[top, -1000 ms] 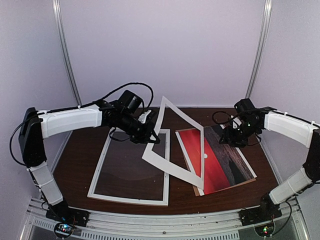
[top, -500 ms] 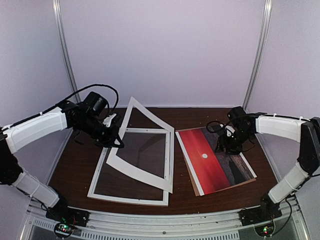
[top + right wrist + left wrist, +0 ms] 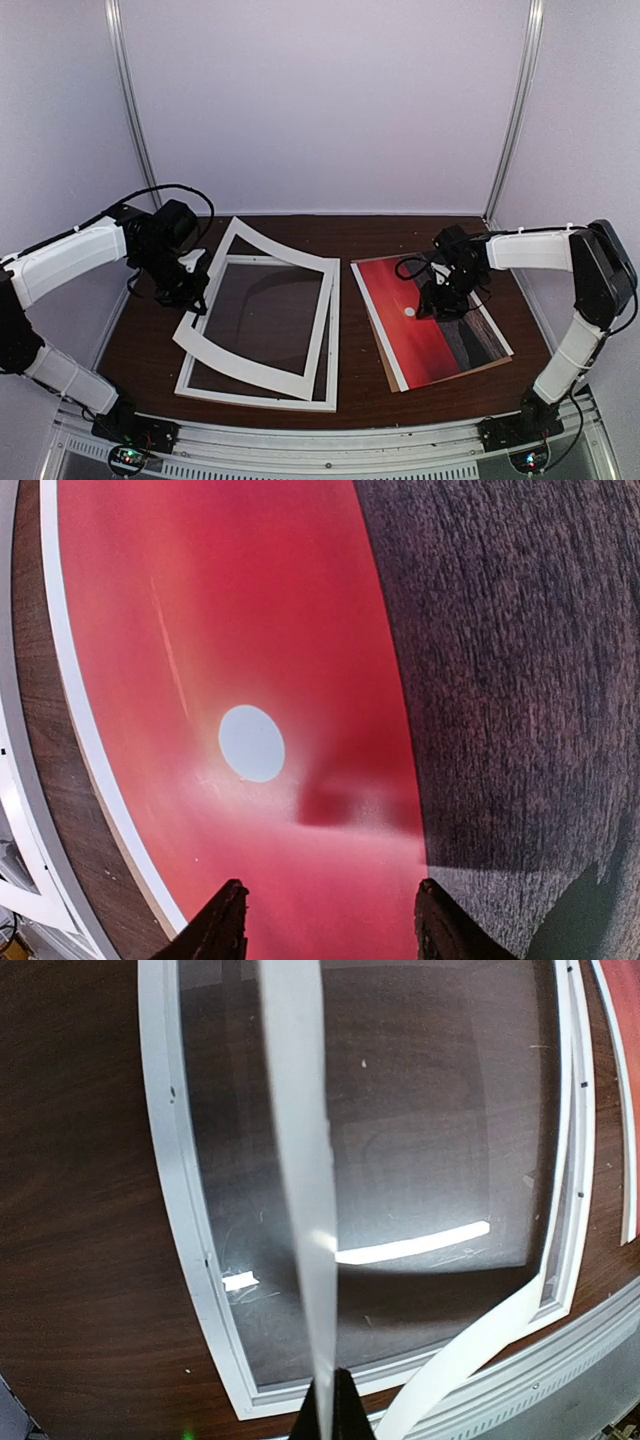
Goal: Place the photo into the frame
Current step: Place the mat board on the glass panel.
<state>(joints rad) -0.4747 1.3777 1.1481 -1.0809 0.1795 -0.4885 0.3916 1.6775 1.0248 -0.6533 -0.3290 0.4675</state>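
Pinching floppy mat (image 3: 240,362) by one edge in left hand (image 3: 188,286), over frame (image 3: 255,398) near table's (image 3: 150,350) left edge; holding right hand (image 3: 438,303) open above photo (image 3: 400,335). Sag risking crease or slip.

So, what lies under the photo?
Only a thin strip of brown board shows along the photo's near edge. The rest is covered, so nothing more can be told.

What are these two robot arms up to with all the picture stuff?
The left claw is pinching the edge of a white paper mat, which sags across the white frame lying flat on the table. The right claw hangs open just over the red sunset photo, which lies beside the frame, not yet in it.
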